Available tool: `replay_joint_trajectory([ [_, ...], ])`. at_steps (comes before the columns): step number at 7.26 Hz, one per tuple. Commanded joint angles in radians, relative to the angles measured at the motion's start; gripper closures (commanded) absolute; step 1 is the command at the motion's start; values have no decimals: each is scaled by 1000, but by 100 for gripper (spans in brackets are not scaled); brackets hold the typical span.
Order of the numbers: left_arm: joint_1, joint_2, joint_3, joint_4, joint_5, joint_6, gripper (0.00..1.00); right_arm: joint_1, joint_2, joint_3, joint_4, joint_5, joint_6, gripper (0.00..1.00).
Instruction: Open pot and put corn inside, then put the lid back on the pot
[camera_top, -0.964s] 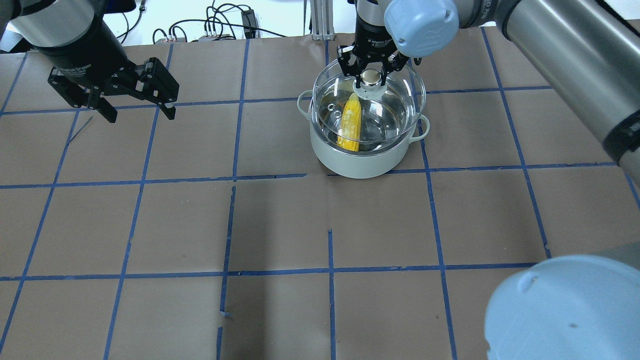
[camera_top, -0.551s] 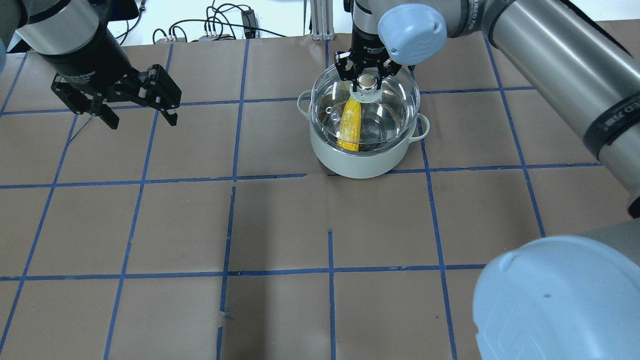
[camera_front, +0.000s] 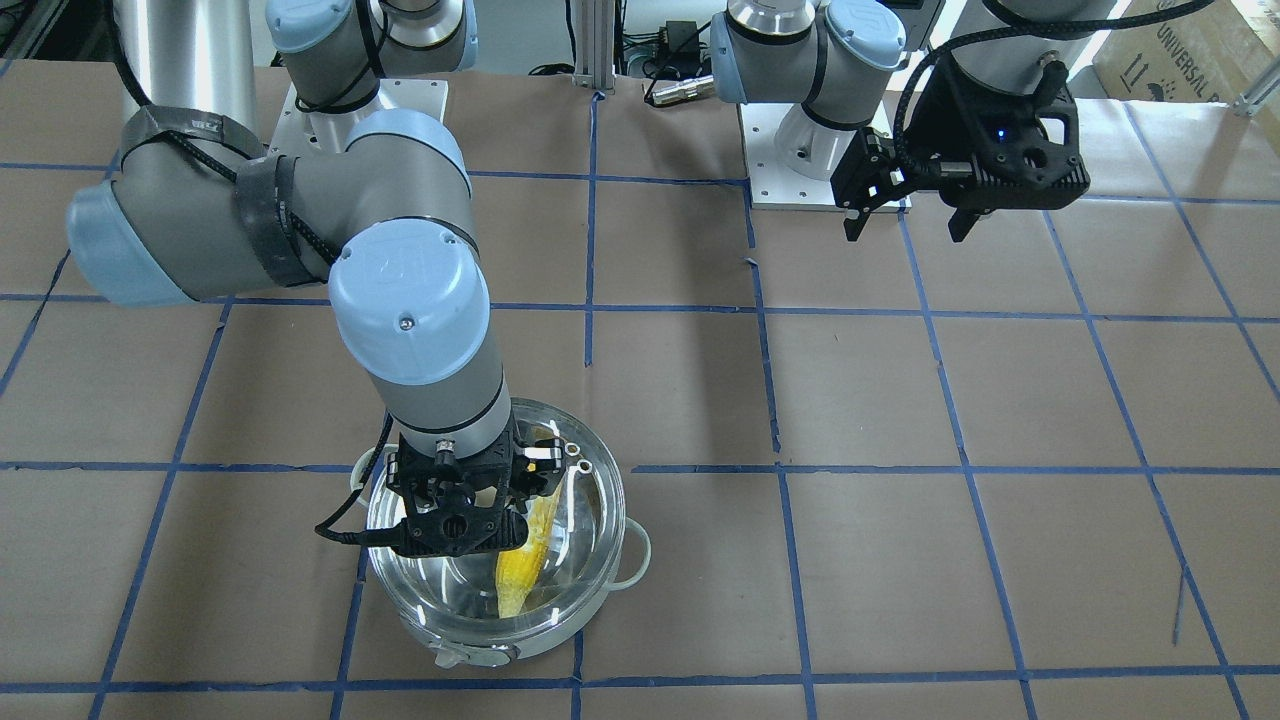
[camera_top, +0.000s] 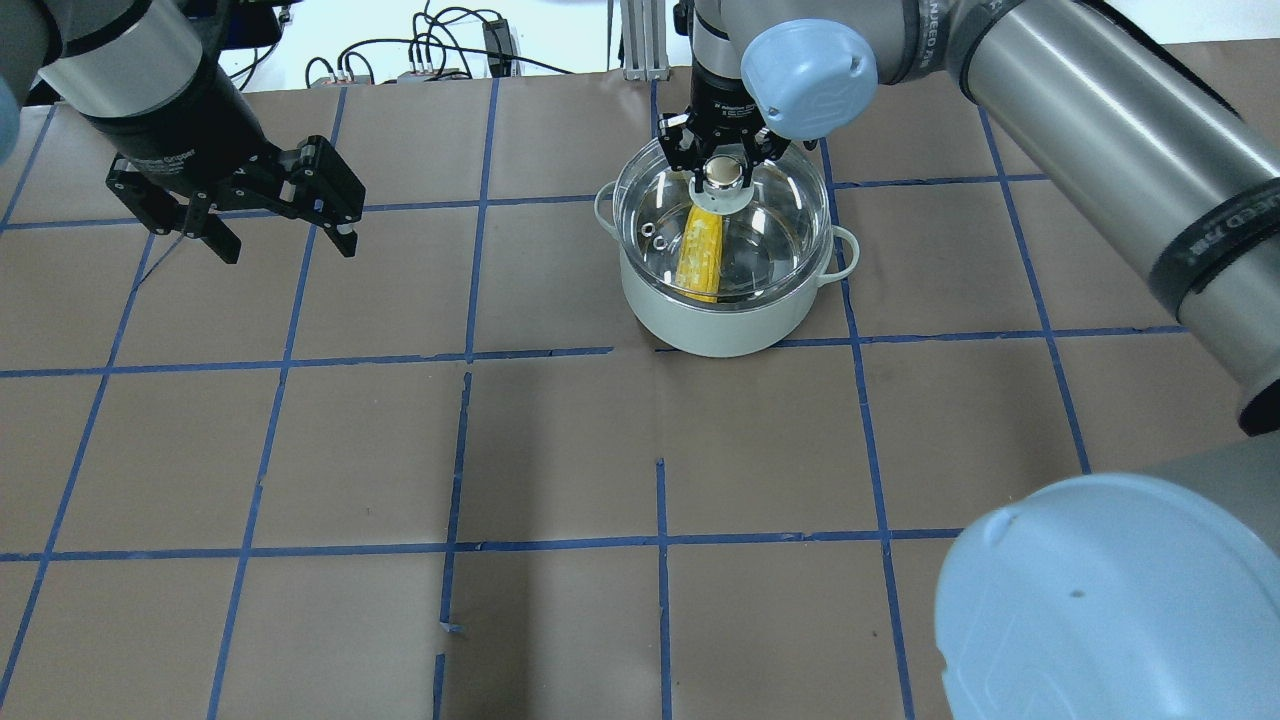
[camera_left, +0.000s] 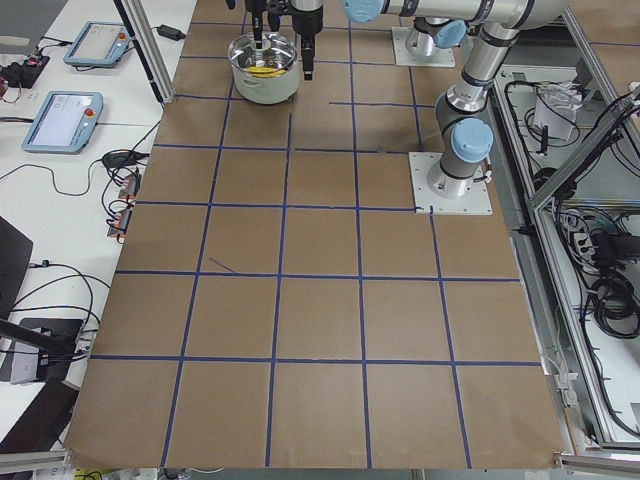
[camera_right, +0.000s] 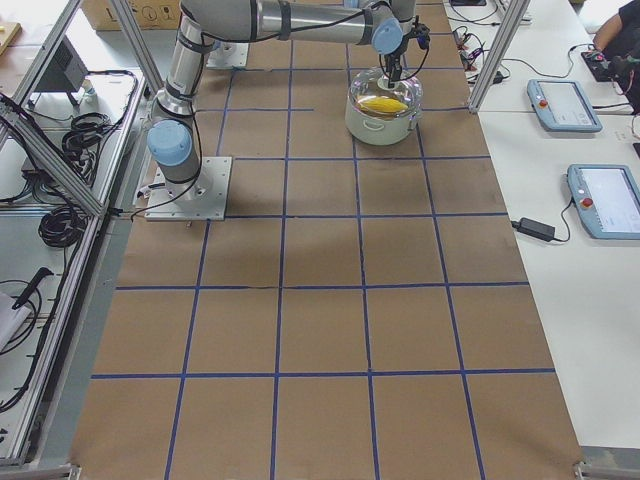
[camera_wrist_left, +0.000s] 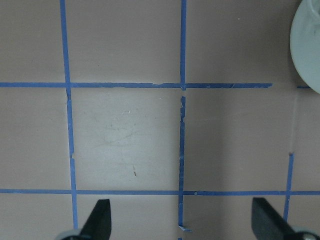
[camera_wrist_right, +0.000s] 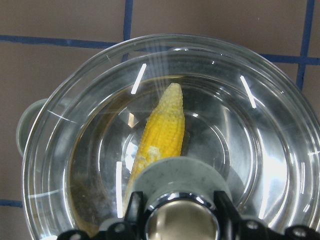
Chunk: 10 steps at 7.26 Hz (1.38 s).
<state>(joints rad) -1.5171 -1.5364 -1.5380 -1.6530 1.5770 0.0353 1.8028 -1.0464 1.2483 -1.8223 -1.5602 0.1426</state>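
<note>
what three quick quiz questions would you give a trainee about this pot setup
1. True or false: the corn lies inside the pot.
2. Which gripper grips the lid? A) the left one B) the right one C) neither
3. Short answer: what does the left gripper hold?

Key
1. True. It shows through the glass.
2. B. The right gripper is closed on the lid's top.
3. Nothing. It hangs open above the table, well apart from the pot.
</note>
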Motion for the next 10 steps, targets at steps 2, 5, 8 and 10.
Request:
replay_joint_trajectory([
  [2, 0, -2, -1, 1, 0, 0, 0, 1, 3, 0, 0, -9, -3, 74],
  [5, 0, -4, -1, 1, 0, 0, 0, 1, 3, 5, 0, -8, -3, 74],
  [8, 0, -2, -1, 2, 0, 0, 0, 1, 2, 6, 0, -12, 0, 58],
  [10, 0, -2, -1, 2, 0, 0, 0, 1, -6, 8, 3, -17, 2, 59],
])
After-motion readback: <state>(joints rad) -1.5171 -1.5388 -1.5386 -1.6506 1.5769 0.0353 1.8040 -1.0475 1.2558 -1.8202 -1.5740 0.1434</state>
